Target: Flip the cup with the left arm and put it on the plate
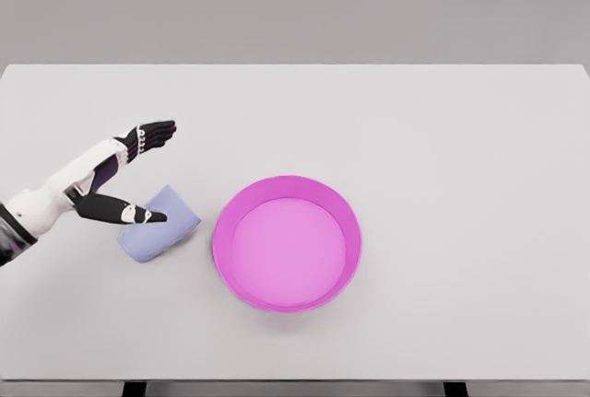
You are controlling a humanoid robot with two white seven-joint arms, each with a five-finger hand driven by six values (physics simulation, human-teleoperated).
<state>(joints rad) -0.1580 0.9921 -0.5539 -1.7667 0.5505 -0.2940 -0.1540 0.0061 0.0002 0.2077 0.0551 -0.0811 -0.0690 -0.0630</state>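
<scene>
Pink plate (287, 242) at table (461, 185) centre-front, rim raised. Lavender cup (159, 224) on its side just left of plate, apart. Left hand (129, 171) over cup, fingers spread, thumb across it, grasping nothing.

Left hand (124, 171) spread over lying cup (159, 224), pink plate (286, 243) beside

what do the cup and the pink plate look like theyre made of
Cup: pale lavender, matte, no glare, looks like plastic or unglazed ceramic; a render leaves it open. Plate: magenta, smooth, with a raised wall and soft sheen on the floor, likely plastic.
</scene>
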